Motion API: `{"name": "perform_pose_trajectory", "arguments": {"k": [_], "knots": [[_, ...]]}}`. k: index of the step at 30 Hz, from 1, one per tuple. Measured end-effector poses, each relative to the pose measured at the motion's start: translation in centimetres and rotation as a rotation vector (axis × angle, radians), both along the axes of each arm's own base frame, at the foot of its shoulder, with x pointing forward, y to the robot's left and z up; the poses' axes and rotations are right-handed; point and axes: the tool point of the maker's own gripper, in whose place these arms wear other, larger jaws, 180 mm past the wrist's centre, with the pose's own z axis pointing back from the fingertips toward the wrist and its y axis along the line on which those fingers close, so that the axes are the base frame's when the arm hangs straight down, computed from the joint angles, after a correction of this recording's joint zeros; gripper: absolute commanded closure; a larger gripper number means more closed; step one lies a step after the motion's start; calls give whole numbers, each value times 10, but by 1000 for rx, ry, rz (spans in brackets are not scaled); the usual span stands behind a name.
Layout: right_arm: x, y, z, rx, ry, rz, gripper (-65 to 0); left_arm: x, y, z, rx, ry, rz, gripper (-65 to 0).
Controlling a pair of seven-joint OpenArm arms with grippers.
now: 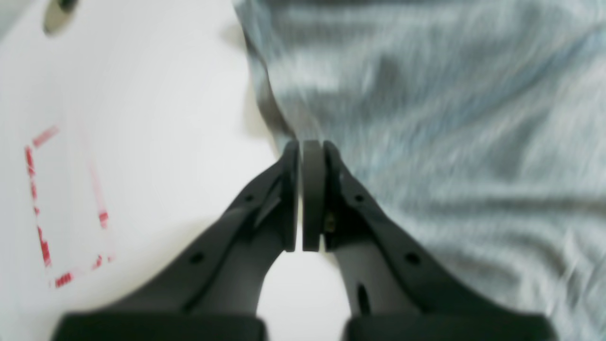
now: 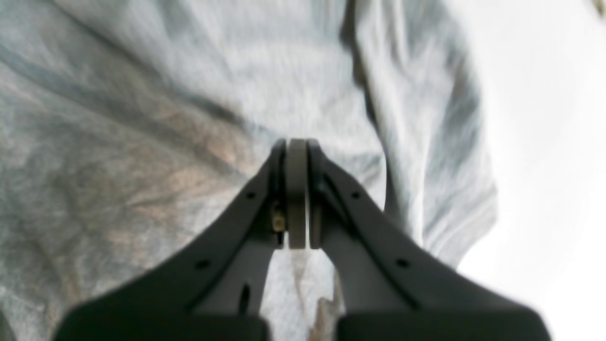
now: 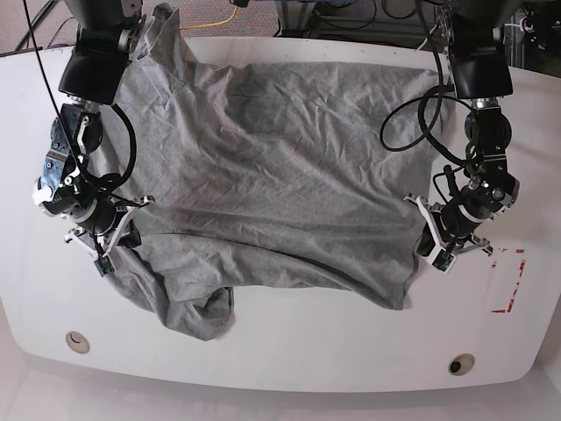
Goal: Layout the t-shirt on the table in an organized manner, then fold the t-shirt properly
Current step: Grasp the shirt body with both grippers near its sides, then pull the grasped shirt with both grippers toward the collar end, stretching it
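Base view: grey t-shirt (image 3: 272, 167) spread wrinkled across the white tabletop (image 3: 289, 360).
Left tool (image 3: 428, 235) and right tool (image 3: 118, 235) are each shut and empty above opposite side edges (a red outline (image 3: 508, 281) lies nearby).

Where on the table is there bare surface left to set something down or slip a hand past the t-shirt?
The bare table runs along the near edge, between the t-shirt hem and the two round holes. There is more beside the red outline, outside the left gripper. The middle is covered by fabric, and both shirt sides are crowded by the arms, including the right gripper.
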Motion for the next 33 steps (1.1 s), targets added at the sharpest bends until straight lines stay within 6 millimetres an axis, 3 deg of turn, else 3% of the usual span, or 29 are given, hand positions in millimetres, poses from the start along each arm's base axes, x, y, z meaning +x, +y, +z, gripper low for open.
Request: {"name": "perform_pose_trajectory", "arguments": {"k": [6,13,20,26,30,33], "knots": [[19,-9,-10,33,13,-36,-33,9,-20,0,-51,0,-11,0],[44,-14,-34,114,12,-84,-33,28,-36,-10,-121,36,3,0],[50,-11,-63,194,61,-119,-33,44,-47,-22,-220,42,6,0],[48,-7,-82,267,58,-148,-32,44,-54,-56,-297,134,25,0],[44,-5,-94,307,62,-170,-32,41,-51,-74,-340,168,47,0],[43,-4,-96,317,60,-175,-32,45,-42,-75,-385,154,65,0]]}}
